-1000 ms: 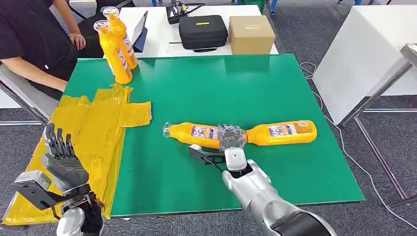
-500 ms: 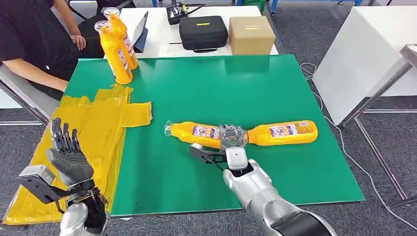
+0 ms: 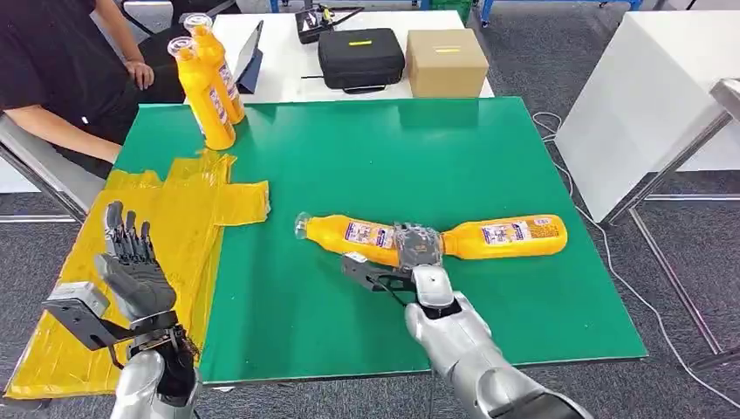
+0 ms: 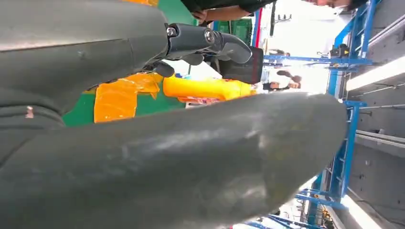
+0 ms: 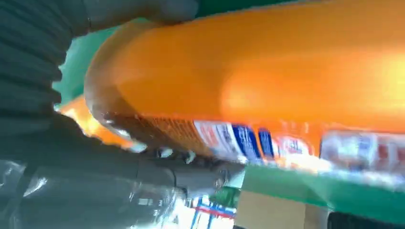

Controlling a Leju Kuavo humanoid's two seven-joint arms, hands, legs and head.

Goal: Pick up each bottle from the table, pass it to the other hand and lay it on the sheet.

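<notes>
Two orange bottles lie end to end on the green table [image 3: 489, 140]. My right hand [image 3: 417, 249] wraps the base of the left lying bottle [image 3: 349, 234], fingers over it and thumb below; up close that bottle [image 5: 267, 71] sits against the palm. The right lying bottle [image 3: 506, 236] lies just beyond the hand. Two more orange bottles [image 3: 209, 87] stand at the table's back left. The yellow sheet [image 3: 166, 227] covers the table's left edge. My left hand [image 3: 133, 275] is raised over the sheet, fingers apart and empty; its wrist view shows the sheet [image 4: 119, 95] and a standing bottle [image 4: 205, 88].
A person in black [image 3: 52, 78] sits at the back left, one hand near the standing bottles. Behind the green table a white table [image 3: 279, 52] carries a black case [image 3: 359, 57] and a cardboard box [image 3: 446, 61]. A white cabinet [image 3: 654, 96] stands at the right.
My left hand has risen and moved a little to the right above the sheet. My right hand and both lying bottles have shifted slightly to the right.
</notes>
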